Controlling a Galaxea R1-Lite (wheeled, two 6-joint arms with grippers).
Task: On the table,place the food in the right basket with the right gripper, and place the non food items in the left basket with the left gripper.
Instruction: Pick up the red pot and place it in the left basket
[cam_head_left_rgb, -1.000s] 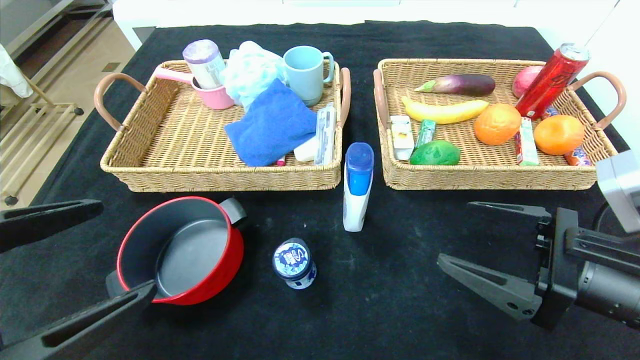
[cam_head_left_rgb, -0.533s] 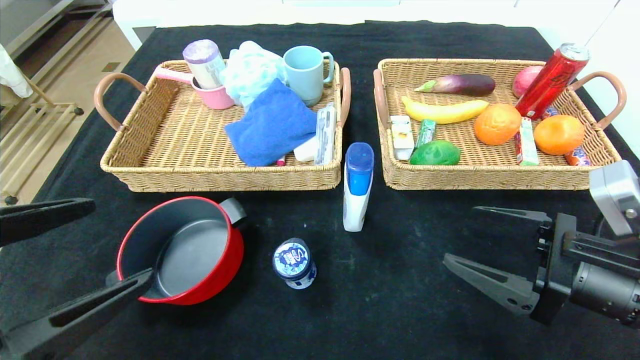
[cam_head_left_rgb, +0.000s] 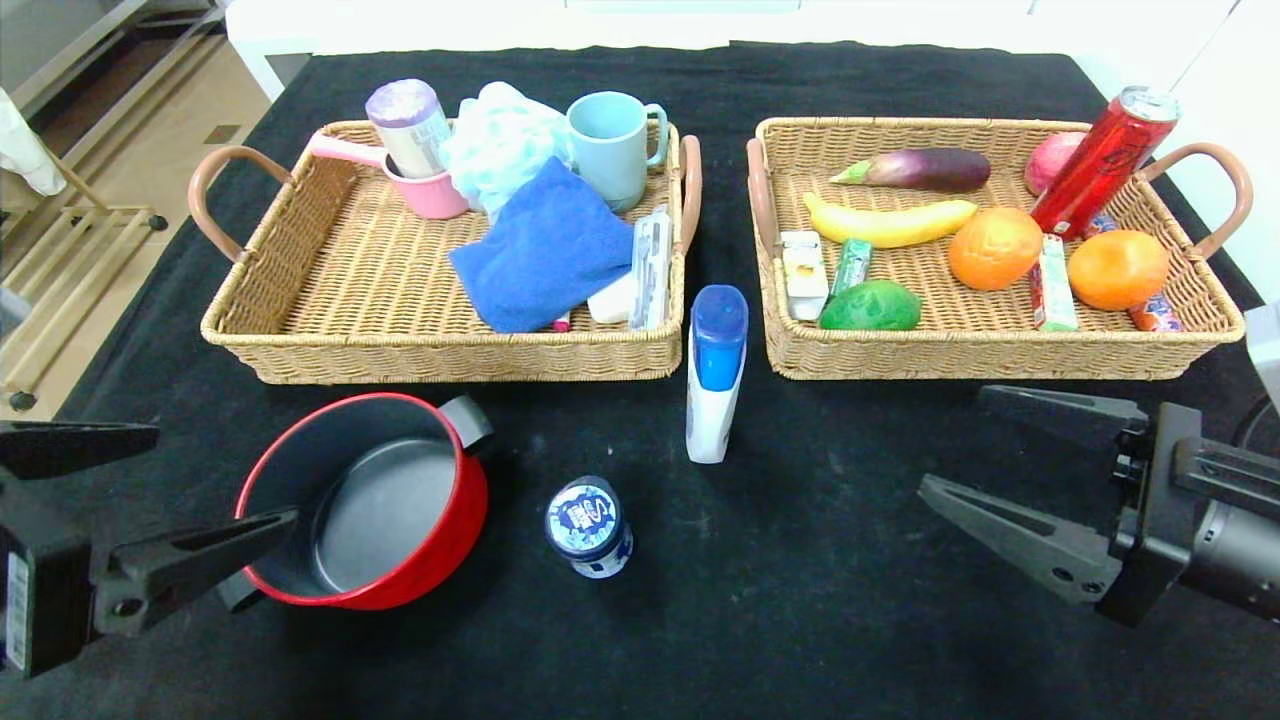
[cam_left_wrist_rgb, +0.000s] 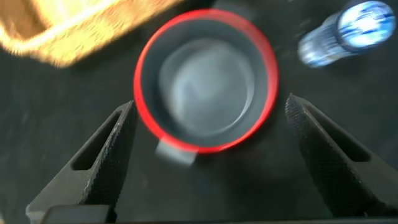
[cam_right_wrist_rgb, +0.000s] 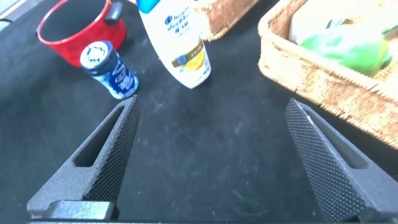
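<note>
The red pot (cam_head_left_rgb: 365, 500) (cam_left_wrist_rgb: 208, 87) stands on the table (cam_head_left_rgb: 780, 600) at the near left. My left gripper (cam_head_left_rgb: 225, 478) (cam_left_wrist_rgb: 210, 106) hangs open just to the left of it, one finger to each side of its near rim and neither touching. A white bottle (cam_head_left_rgb: 715, 375) (cam_right_wrist_rgb: 180, 43) with a blue cap stands in front of the gap between the left basket (cam_head_left_rgb: 450, 360) and the right basket (cam_head_left_rgb: 1000, 355). The blue-and-white tub (cam_head_left_rgb: 588, 525) (cam_right_wrist_rgb: 109, 68) stands near the pot. My right gripper (cam_head_left_rgb: 955, 440) (cam_right_wrist_rgb: 211, 102) is open and empty over bare cloth. Banana (cam_head_left_rgb: 890, 220), orange (cam_head_left_rgb: 1118, 268) and gum pack (cam_head_left_rgb: 850, 265) lie in the right basket.
The left basket holds mugs (cam_head_left_rgb: 612, 145), a blue cloth (cam_head_left_rgb: 545, 250) and small items. The right basket also holds an eggplant (cam_head_left_rgb: 920, 168), a red can (cam_head_left_rgb: 1100, 160) and a green fruit (cam_head_left_rgb: 870, 307). The table's left edge drops to the floor.
My left gripper has moved toward the pot, its fingers now level with the pot's rim. My right gripper has shifted right and slightly farther away. The objects have not moved.
</note>
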